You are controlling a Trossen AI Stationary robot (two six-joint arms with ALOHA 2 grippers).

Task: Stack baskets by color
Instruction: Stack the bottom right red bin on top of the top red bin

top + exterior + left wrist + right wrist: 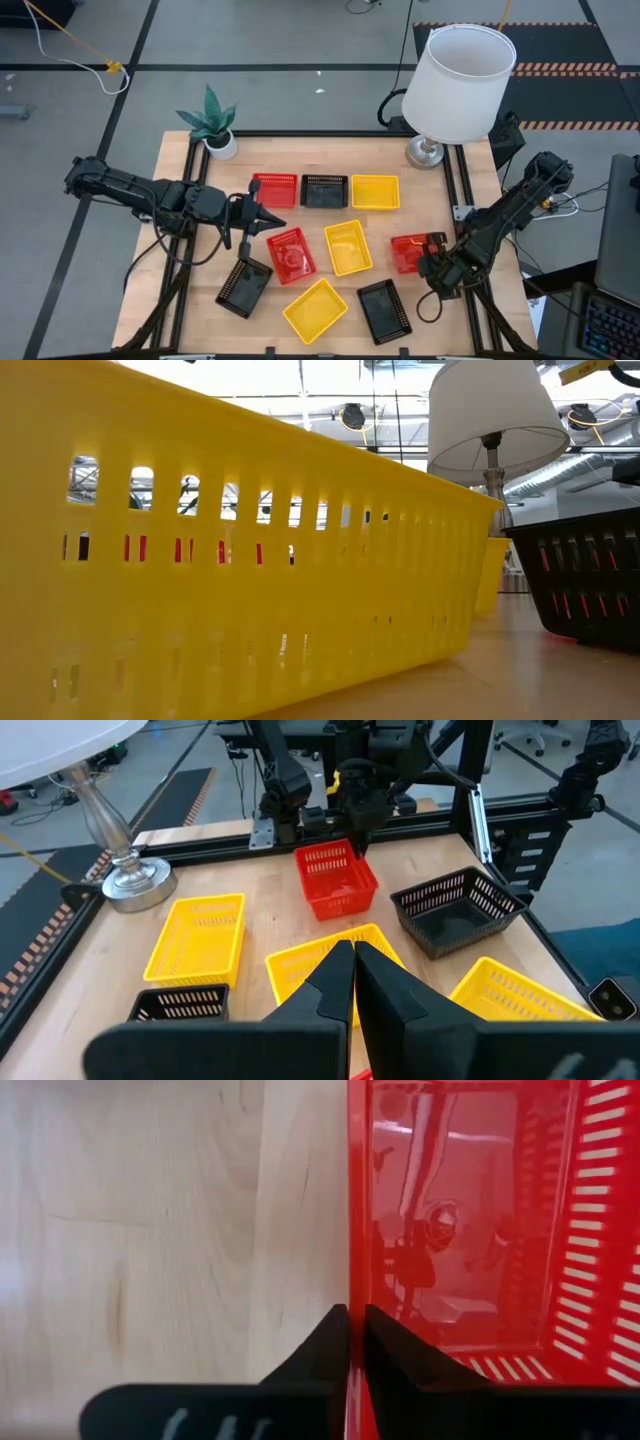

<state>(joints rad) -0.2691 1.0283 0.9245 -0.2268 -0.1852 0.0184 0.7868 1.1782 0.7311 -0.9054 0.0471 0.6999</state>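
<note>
Big yellow basket (250, 560) filling the low view, right up against the lens, with a black basket (585, 575) just beside it. From above: nine baskets scattered on the table (180, 300), none stacked yet. Right gripper (349, 1342) down at about 3 o'clock on the table, fingers pinched together on the thin side wall of the red basket (470, 1230) sitting there. Wall looks like a slim, slippery strip to hang onto, so probably easy for the basket to pivot and swing on lifting, or slide out altogether. Another red basket (291, 254) near centre and a third red one (274, 189) at roughly 11 o'clock in the back row, so a long carry across the yellow basket (348, 246) in the middle; dangling corner could clip it. Left gripper (268, 218) hovering near centre-left, fingers together, holding nothing, pretty close to that carry path, so maybe a bump risk there too.
</note>
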